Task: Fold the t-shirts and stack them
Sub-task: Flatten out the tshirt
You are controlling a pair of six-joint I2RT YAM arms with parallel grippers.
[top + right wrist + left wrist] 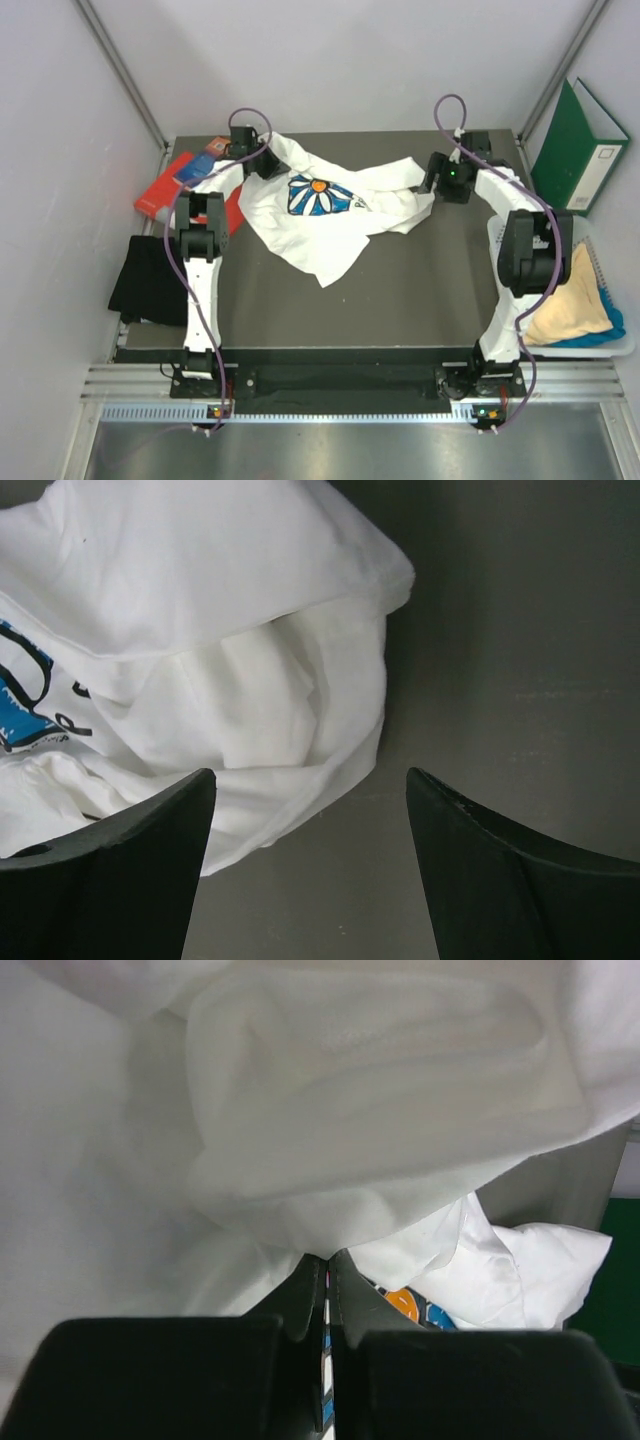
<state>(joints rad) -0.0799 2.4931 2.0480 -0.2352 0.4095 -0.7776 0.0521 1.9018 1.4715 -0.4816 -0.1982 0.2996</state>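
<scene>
White daisy t-shirt crumpled on the table's far half, left gripper pinching its cloth near the table's far-left corner, right gripper spread wide at the table's far right, black t-shirt off the table's left edge

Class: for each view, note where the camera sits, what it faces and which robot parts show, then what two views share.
Top external: above, behind the bases, looking down on the table; left arm, right arm show.
Left wrist: on the left arm, facing along shut fingers pinching the daisy t-shirt.
Right wrist: on the right arm, looking down past open fingers at shirt and table.
Shared: the daisy print.
</scene>
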